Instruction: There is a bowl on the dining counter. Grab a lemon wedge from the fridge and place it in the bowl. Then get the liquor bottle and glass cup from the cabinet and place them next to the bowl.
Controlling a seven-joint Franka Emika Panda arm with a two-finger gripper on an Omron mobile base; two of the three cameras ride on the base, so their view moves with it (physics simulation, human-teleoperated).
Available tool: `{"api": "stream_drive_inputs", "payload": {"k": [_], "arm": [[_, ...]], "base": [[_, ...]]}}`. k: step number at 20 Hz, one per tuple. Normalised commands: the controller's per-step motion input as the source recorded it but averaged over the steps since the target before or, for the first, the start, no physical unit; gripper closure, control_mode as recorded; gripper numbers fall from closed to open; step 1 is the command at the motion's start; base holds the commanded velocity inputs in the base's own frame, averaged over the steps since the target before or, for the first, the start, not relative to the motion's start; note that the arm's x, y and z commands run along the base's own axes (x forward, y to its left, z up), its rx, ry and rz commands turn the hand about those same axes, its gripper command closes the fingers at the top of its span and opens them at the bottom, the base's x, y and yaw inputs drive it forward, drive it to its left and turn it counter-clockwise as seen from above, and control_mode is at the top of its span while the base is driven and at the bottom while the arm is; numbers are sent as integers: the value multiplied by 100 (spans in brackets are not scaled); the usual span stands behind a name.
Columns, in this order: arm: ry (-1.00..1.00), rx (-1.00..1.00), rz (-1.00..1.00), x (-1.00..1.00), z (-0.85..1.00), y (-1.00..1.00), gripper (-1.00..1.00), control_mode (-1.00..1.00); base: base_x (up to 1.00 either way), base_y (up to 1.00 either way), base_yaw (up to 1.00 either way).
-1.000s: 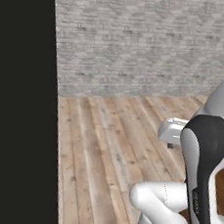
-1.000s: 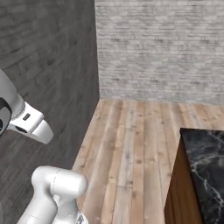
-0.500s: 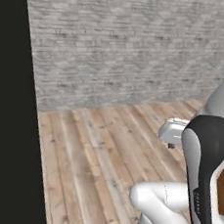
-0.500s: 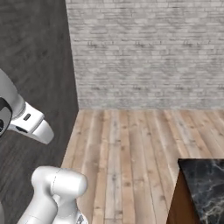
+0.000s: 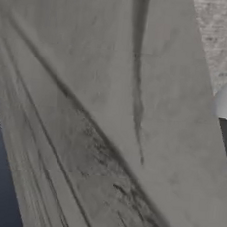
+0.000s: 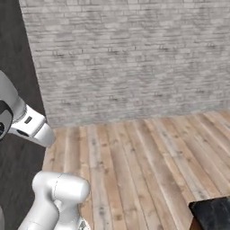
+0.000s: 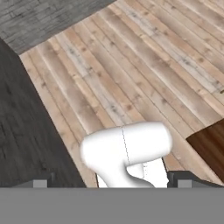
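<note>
Streaked grey slab (image 5: 96, 108) blocks most of left base view; glossy black marble bench (image 6: 213, 214) cut to a corner. Hand (image 7: 109, 183) spread, empty. Cams swung since earlier.

A black marble corner of the dining counter (image 6: 212, 214) shows at lower right in the right base view; the brown wood (image 7: 211, 146) in the hand view is perhaps its side.

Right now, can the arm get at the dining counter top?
Probably not yet. Just a corner of the dining counter shows at the lower right of the right base view, across wooden floor, while the arm sits far left. The base likely has to drive closer first.
</note>
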Motion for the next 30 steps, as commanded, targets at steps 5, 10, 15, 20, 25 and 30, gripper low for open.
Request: {"api": "stream_drive_inputs", "payload": {"k": [5, 10, 15, 20, 25, 30], "arm": [[0, 0, 0, 0, 0, 0, -100, 100], [0, 0, 0, 0, 0, 0, -100, 100], [0, 0, 0, 0, 0, 0, -100, 100], [0, 0, 0, 0, 0, 0, -100, 100], [0, 0, 0, 0, 0, 0, -100, 100], [0, 0, 0, 0, 0, 0, -100, 100]], "base": [[100, 1, -43], [100, 1, -45], [100, 1, -47], [97, 1, -48], [94, 1, -48], [96, 6, -47]]}}
